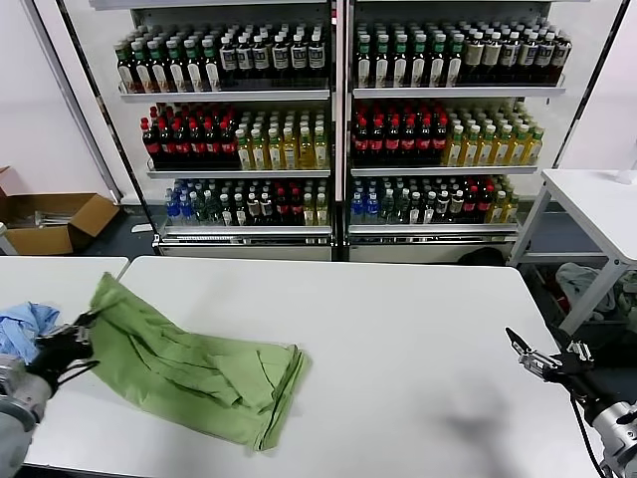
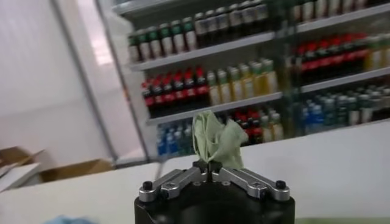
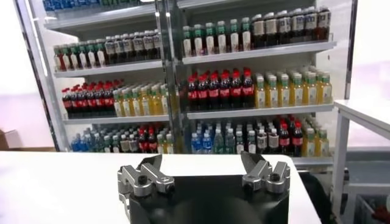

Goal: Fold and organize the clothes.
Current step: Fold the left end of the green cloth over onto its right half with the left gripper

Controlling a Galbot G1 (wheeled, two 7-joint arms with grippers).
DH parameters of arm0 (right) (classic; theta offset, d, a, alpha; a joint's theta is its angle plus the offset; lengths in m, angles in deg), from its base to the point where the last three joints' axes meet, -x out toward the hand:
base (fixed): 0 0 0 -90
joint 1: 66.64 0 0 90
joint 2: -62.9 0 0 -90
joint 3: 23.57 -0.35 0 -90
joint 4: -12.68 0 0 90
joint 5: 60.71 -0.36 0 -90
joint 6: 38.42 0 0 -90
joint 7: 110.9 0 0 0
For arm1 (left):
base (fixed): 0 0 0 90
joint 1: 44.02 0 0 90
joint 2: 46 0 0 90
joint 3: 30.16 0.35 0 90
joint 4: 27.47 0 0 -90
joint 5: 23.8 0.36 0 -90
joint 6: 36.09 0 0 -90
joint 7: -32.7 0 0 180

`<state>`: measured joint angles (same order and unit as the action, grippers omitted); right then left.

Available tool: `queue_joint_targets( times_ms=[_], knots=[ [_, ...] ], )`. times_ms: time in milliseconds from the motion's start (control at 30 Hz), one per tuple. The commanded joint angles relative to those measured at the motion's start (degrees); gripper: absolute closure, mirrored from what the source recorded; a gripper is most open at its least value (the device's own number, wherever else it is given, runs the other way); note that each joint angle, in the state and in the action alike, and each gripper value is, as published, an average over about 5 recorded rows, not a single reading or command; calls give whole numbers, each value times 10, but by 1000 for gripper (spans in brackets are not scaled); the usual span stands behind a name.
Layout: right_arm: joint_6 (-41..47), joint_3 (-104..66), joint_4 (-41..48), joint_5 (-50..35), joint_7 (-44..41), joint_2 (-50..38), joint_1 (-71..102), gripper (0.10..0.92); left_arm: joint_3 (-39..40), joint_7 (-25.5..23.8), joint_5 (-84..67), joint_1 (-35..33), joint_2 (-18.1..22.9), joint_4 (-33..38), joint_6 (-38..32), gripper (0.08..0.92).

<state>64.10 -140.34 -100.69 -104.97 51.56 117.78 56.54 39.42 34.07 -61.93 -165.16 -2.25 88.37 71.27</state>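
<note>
Left pincer (image 1: 82, 324) was clamped on a bunched corner of the green shirt (image 1: 199, 368), lifted at the counter's (image 1: 398, 329) left edge, the rest lying rumpled. Thin pinch; fabric could slip. Blue cloth (image 1: 25, 327) lay just beside and might snag. Right pincer (image 1: 528, 354) waited, jaws apart, far right. Bottle shelves (image 1: 328, 95) stood behind.

Polo shirt (image 1: 199, 368): plain light green, lower left of frame. Cloth (image 1: 25, 327): light blue, far left edge. Table (image 1: 398, 329): white. Shelf bottles (image 1: 328, 129): dark, red, yellow and green, upper frame. Cardboard box (image 1: 55, 221): brown, left.
</note>
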Motion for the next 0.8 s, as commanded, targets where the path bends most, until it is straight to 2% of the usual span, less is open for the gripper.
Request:
queue_joint_targets(
  times_ms=[33,367,800],
  knots=[
    [1,1,0,1,0,0,0,203,144,-25,96,-24,48,132,-12,909],
    [3,9,-1,5,0,4,-3,203,246,-19,132,-7,77,133,-6,909],
    [2,25,7,13,0,19,-14,203,371,-29,158,28,134,76,20,898]
  ],
)
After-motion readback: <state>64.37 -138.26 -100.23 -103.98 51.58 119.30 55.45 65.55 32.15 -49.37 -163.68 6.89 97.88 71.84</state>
